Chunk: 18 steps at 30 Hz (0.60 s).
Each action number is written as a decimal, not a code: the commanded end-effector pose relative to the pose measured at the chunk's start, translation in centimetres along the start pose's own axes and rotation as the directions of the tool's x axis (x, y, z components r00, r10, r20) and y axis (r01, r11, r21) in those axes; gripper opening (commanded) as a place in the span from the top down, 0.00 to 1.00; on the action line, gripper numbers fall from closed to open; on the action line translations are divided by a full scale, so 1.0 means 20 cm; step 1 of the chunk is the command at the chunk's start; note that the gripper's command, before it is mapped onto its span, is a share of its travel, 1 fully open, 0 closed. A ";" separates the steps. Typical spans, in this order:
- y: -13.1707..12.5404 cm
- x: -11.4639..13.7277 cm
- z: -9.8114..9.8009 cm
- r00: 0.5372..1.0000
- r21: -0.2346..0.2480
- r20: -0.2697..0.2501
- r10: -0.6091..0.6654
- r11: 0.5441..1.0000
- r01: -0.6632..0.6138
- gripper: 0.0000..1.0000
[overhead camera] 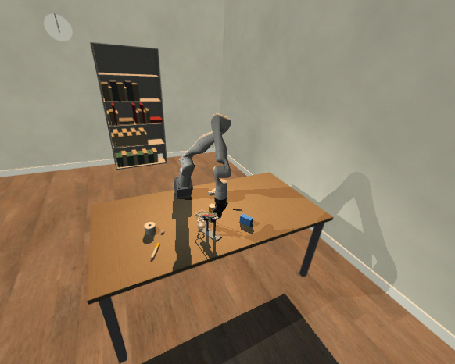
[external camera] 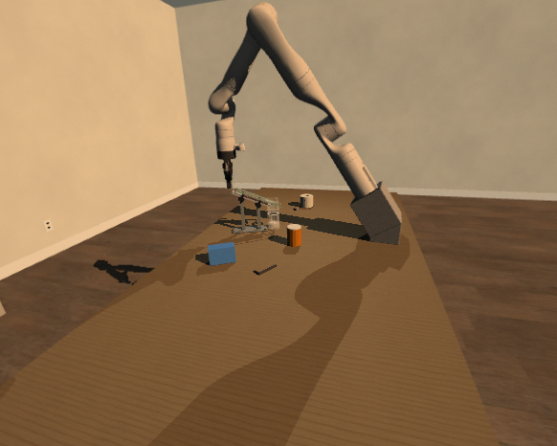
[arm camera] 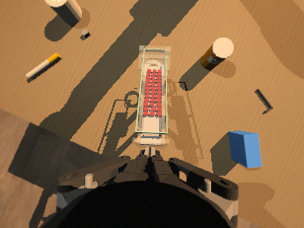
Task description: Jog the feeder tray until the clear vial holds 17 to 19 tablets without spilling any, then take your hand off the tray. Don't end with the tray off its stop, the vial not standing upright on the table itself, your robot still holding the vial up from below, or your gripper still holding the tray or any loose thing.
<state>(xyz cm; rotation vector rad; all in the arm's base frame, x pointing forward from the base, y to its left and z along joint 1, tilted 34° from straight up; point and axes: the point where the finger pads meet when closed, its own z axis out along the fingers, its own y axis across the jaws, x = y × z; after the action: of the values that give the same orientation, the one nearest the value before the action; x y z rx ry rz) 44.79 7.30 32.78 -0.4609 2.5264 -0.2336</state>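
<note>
Wrist view is showing the feeder tray (arm camera: 154,93) standing on the bench (arm camera: 99,162), its long axis running straight away from the tool (arm camera: 151,156). Left of the tray a pen (arm camera: 43,66) is lying; right of it, an orange can (arm camera: 216,53) and a blue box (arm camera: 245,148). The tool is hanging fully closed, gripping nothing, just over the tray's near end. The clear vial (external camera: 273,219) is standing under the far, lower end.

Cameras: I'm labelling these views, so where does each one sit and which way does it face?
Top: high in the room, looking down at the table; whole arm shows.
Exterior: low past the table's end, looking along it at the arm's base.
Wrist: on the arm, looking down over the shut gripper at the feeder tray.
All show the blue box.
</note>
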 end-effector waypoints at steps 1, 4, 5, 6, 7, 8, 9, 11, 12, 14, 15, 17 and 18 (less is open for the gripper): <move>0.00 0.01 0.00 1.000 -0.002 -0.003 0.000 1.000 0.000 1.00; 0.00 0.01 0.00 1.000 -0.002 -0.003 0.000 1.000 0.000 1.00; 0.00 0.01 0.00 1.000 -0.002 -0.003 0.000 1.000 0.000 1.00; 0.00 0.01 0.00 1.000 -0.002 -0.003 0.000 1.000 0.000 1.00; 0.00 0.01 0.00 1.000 -0.002 -0.003 0.000 1.000 0.000 1.00; 0.00 0.01 0.00 1.000 -0.002 -0.003 0.000 1.000 0.000 1.00; 0.00 0.01 0.00 1.000 -0.002 -0.003 0.000 1.000 0.000 1.00; 0.00 0.00 0.00 1.000 -0.002 -0.003 0.000 1.000 0.000 1.00; 0.00 -0.01 -0.01 1.000 -0.002 -0.003 0.000 1.000 0.000 1.00; 0.00 -0.03 -0.02 1.000 -0.002 -0.003 0.000 1.000 0.000 1.00; 0.00 -0.03 -0.02 1.000 -0.002 -0.003 0.000 1.000 0.000 1.00; 0.00 -0.04 -0.02 1.000 -0.002 -0.003 0.000 1.000 0.000 1.00; 0.00 -0.05 -0.03 1.000 -0.002 -0.003 0.000 1.000 0.000 1.00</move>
<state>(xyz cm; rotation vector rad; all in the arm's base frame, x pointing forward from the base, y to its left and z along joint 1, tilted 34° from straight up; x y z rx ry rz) 45.00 7.75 33.30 -0.4629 2.5343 -0.2282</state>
